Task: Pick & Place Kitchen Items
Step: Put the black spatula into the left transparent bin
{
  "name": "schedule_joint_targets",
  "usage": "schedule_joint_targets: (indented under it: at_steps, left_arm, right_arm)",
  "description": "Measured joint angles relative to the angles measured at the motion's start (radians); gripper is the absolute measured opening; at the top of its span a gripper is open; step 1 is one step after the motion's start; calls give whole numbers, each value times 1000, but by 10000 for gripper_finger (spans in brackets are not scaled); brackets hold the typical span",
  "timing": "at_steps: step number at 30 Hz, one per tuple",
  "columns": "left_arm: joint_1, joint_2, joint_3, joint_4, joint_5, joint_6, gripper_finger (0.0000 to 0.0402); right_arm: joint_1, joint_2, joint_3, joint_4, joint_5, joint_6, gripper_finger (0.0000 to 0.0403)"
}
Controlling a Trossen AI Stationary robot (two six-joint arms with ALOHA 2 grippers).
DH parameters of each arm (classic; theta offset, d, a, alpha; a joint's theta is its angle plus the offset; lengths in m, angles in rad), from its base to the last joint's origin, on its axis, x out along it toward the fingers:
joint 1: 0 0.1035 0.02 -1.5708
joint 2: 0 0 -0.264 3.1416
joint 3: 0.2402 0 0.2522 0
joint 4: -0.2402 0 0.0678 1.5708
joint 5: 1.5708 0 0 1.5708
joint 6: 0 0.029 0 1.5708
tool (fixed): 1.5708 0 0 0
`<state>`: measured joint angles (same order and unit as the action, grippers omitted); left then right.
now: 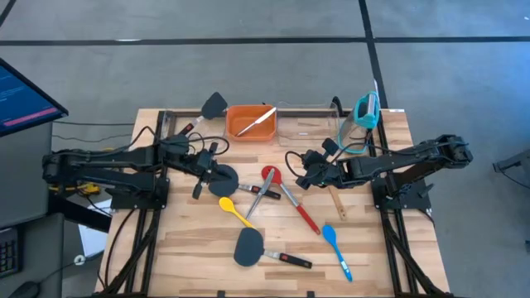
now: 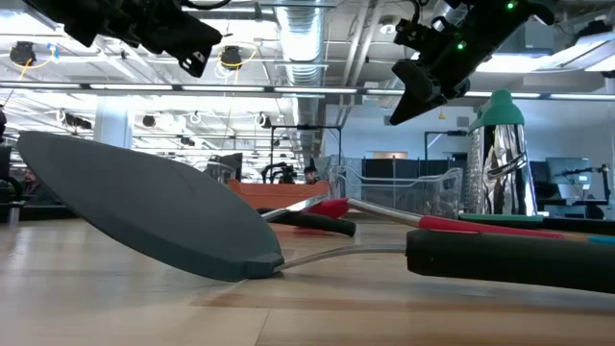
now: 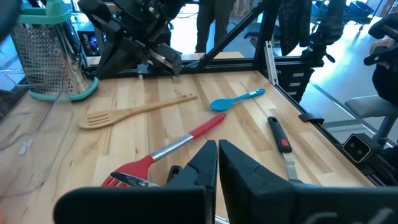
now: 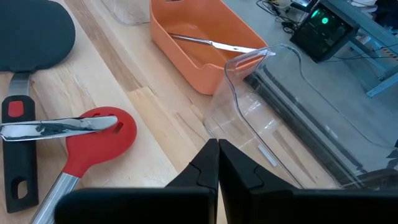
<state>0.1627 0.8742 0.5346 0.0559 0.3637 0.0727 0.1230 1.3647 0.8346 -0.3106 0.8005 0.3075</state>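
Note:
Utensils lie flat on the wooden table: a black spatula near the front, a second at the middle, a third at the far edge, a yellow spoon, a red spoon with a metal knife across it, a blue spoon and a wooden fork. My left gripper hangs shut and empty above the middle spatula. My right gripper hangs shut and empty just right of the red spoon's bowl. Both are well above the table in the low view.
An orange bin with a metal utensil inside stands at the far edge. A clear bin stands right of it, and a teal-topped metal grater farther right. A monitor stands off the table's left.

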Motion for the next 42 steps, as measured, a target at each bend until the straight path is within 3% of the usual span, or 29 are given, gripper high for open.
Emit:
schedule_joint_targets:
  at_steps: [42]
  left_arm:
    - [0, 0, 0, 59, -5, 0, 2]
  right_arm:
    - [-9, 0, 0, 7, 0, -1, 0]
